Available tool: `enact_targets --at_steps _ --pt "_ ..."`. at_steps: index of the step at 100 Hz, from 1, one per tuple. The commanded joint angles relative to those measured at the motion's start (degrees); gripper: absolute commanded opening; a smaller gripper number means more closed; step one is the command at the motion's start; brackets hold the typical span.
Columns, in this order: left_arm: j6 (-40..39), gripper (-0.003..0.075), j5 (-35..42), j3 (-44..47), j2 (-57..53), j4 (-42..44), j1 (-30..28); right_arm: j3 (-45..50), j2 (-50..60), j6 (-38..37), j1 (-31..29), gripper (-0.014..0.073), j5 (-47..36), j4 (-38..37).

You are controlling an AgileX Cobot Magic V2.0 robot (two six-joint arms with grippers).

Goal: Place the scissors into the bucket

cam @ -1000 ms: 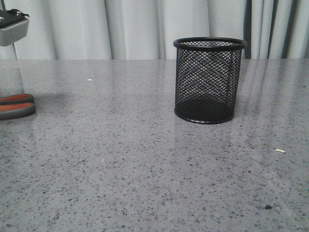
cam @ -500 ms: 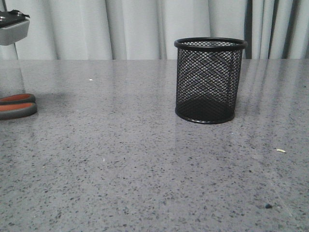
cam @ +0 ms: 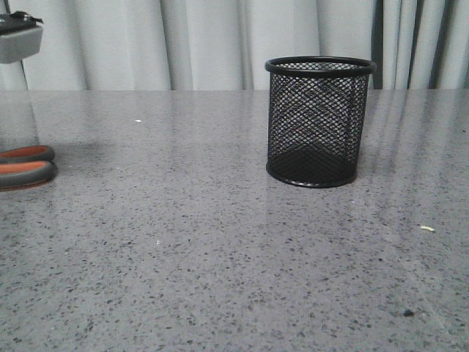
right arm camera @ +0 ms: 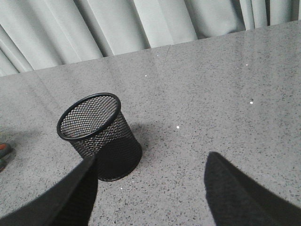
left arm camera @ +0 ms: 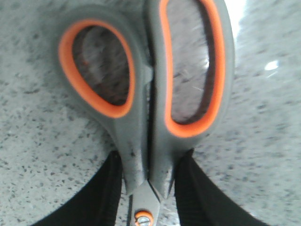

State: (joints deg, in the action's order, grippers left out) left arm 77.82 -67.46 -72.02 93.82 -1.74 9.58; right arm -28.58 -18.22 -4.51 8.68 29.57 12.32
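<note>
The scissors (left arm camera: pixel 148 108) lie flat at the tabletop's (cam: pixel 220 242) far left edge, well apart from the upright bucket (cam: pixel 320 121). The left end effector (left arm camera: pixel 148 188) straddles their neck just below the handle loops, fingers pressed to both sides, apparently clenched on them. Stiff and probably top-heavy (smooth plastic may slip), so this neck grip suits. The right end effector (right arm camera: pixel 150 188) hangs released.

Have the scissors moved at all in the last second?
Yes, slightly. In the front view the scissors have slid a little nearer the camera, while the bucket stayed put.
</note>
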Motion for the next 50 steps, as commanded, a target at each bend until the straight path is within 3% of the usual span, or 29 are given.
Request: enact_targets --at_steps 1,33,50 --pt "-0.60 0.0064 -0.05 -1.36 -5.16 -1.41 0.17 -1.60 -0.98 0.63 0.11 0.0426 -3.94 -0.35" --pt "-0.60 0.0064 4.84 -1.36 -18.12 -1.76 3.27 -1.85 -0.98 0.63 1.82 0.0426 -3.94 0.52" --pt "-0.60 0.0064 7.14 -1.36 -24.50 -3.97 8.73 -3.82 -1.09 8.28 7.01 0.0426 -4.69 11.75"
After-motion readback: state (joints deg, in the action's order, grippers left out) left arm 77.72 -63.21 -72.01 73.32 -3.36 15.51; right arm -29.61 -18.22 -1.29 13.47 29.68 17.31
